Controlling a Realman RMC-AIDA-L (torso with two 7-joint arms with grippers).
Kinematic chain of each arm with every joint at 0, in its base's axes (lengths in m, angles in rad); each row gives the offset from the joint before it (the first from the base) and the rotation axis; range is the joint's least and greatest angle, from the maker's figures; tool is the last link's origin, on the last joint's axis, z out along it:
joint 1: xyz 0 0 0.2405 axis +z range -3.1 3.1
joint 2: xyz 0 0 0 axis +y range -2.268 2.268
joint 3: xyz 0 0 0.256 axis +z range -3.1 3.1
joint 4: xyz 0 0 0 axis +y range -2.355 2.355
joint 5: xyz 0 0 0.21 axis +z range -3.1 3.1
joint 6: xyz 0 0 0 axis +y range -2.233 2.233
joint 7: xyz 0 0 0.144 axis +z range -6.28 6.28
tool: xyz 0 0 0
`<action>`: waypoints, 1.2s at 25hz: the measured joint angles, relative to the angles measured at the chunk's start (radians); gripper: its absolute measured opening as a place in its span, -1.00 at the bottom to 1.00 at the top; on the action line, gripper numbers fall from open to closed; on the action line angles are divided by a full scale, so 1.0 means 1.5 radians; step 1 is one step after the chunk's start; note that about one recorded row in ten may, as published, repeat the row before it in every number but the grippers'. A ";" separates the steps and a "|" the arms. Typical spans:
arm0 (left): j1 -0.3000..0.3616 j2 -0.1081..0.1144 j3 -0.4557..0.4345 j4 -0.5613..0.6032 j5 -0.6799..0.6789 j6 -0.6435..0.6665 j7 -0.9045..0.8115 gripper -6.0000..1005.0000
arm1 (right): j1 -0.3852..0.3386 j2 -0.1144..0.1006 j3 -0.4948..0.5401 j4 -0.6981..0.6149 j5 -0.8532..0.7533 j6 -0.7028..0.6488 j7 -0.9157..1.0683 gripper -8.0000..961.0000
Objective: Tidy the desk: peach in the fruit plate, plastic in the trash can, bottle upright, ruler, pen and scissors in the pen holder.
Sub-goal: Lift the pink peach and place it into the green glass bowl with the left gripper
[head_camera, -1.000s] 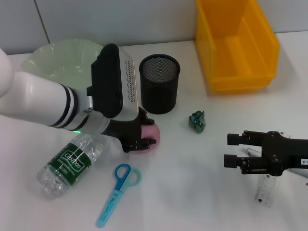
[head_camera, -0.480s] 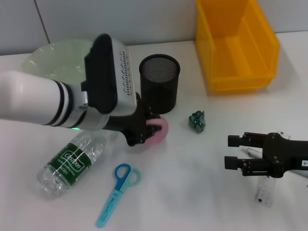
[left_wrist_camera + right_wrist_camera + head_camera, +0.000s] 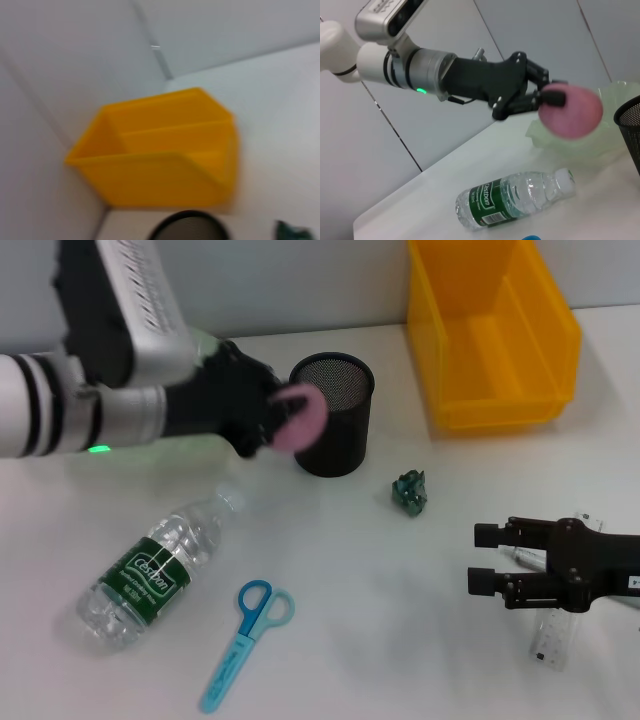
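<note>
Left gripper (image 3: 278, 420) pinched the peach (image 3: 300, 418) in the air, just beside the pen holder (image 3: 332, 412). Risk: shallow fingertip grip, peach could slip before reaching the plate (image 3: 615, 102). Right gripper (image 3: 487, 558) hung spread over the table (image 3: 380, 580).

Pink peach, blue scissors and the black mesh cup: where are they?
Pink peach (image 3: 300, 418), head view, its round front face.
Blue scissors (image 3: 246, 634), head view, where handles meet blades.
Black mesh cup (image 3: 340, 435), head view, its side wall.
</note>
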 joint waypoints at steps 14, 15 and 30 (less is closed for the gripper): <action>0.029 -0.002 0.001 -0.088 -0.067 -0.305 0.000 -0.89 | -0.002 0.003 0.000 0.000 0.001 0.002 -0.001 0.71; 0.028 -0.002 0.000 -0.097 -0.068 -0.316 -0.002 -0.89 | -0.002 0.003 0.001 0.000 0.001 0.002 -0.001 0.71; -0.005 -0.001 -0.013 -0.240 -0.103 -0.374 -0.007 -0.90 | -0.002 0.004 0.000 0.000 0.001 0.005 0.002 0.71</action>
